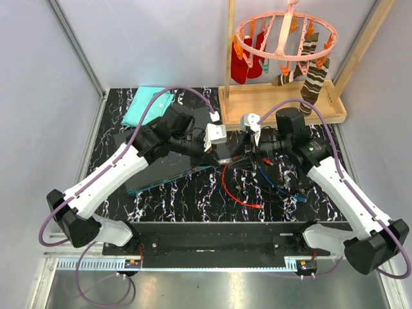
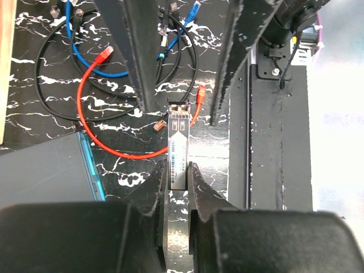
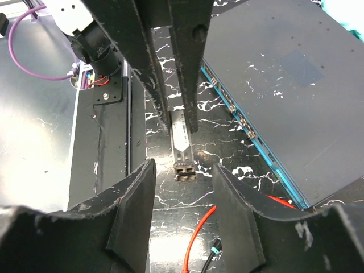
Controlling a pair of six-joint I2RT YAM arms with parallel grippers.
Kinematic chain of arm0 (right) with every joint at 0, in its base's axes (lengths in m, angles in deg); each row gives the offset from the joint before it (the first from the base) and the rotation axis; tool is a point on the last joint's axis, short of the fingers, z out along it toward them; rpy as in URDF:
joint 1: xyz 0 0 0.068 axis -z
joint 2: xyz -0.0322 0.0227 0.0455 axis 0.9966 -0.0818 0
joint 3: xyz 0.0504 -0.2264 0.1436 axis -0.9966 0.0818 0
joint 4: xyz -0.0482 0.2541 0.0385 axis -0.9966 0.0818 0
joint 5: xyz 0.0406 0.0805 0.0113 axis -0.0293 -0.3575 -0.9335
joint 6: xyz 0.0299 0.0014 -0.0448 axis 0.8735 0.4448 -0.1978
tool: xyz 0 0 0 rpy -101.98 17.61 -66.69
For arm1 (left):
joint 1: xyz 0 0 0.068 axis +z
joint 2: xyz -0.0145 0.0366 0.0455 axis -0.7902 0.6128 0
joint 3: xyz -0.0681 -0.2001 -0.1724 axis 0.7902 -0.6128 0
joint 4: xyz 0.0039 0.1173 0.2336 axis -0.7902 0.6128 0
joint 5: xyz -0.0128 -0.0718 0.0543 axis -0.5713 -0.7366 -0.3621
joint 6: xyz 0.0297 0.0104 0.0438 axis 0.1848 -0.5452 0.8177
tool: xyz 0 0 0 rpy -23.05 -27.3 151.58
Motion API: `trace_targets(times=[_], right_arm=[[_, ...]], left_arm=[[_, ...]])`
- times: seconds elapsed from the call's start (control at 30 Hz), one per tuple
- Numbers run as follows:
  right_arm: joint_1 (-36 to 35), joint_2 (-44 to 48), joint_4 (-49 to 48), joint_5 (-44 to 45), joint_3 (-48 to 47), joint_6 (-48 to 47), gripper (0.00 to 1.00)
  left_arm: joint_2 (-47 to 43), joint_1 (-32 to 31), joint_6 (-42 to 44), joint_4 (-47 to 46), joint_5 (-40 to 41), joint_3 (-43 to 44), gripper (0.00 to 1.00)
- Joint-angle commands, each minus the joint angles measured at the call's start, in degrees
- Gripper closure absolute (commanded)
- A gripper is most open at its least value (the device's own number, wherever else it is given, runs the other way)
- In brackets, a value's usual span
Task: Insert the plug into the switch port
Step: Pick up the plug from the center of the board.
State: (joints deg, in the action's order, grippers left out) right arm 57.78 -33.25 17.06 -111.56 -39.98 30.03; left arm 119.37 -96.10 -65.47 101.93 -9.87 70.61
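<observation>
The plug (image 2: 178,142) is a slim silver module with a barcode label. My left gripper (image 2: 178,173) is shut on its rear end and holds it above the table. In the right wrist view the plug (image 3: 182,142) points its socket end at my open right gripper (image 3: 183,170), already between the fingertips. In the top view both grippers meet mid-table, the left (image 1: 223,153) and the right (image 1: 241,149). The switch (image 1: 145,170), a flat dark grey box with a teal port edge (image 3: 250,133), lies to the left under my left arm. It also shows in the left wrist view (image 2: 40,170).
Red (image 1: 238,193), blue and black patch cables (image 1: 277,180) lie tangled under the right gripper. A folded teal cloth (image 1: 147,106) lies at the back left. A wooden stand (image 1: 283,103) with a pink sock hanger (image 1: 283,38) is at the back right.
</observation>
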Motion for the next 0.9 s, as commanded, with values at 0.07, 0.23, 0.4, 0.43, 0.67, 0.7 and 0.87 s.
trace_targets(times=[0.07,0.23,0.4,0.43,0.67,0.7,0.87], right_arm=[[-0.9,-0.4,0.6,1.2,-3.3,-0.8,0.52],[-1.0,-0.6,0.9,1.1,-3.3,-0.6,0.60],[-1.3,-0.8,1.5,0.8,-3.3,-0.5,0.61],[-1.5,-0.9,1.7,0.8,-3.3,-0.6,0.61],[-1.9,-1.2,1.9,1.1,-3.2,-0.6,0.63],[-2.0,-1.3,1.9,1.1,-3.2,-0.6,0.69],[-2.3,-1.2,1.2,0.9,-3.2,0.2,0.99]], left_arm=[[0.0,0.1,0.8,-0.1,-2.4,2.6,1.00],[-0.1,0.1,0.6,0.0,-2.5,2.6,1.00],[-0.1,0.1,0.3,0.0,-2.5,2.7,1.00],[-0.1,0.0,0.2,-0.1,-2.5,2.7,1.00],[0.1,0.0,0.1,0.0,-2.6,3.1,1.00],[0.1,0.0,0.1,0.0,-2.7,3.1,1.00],[-0.2,0.0,0.2,0.0,-2.3,2.5,1.00]])
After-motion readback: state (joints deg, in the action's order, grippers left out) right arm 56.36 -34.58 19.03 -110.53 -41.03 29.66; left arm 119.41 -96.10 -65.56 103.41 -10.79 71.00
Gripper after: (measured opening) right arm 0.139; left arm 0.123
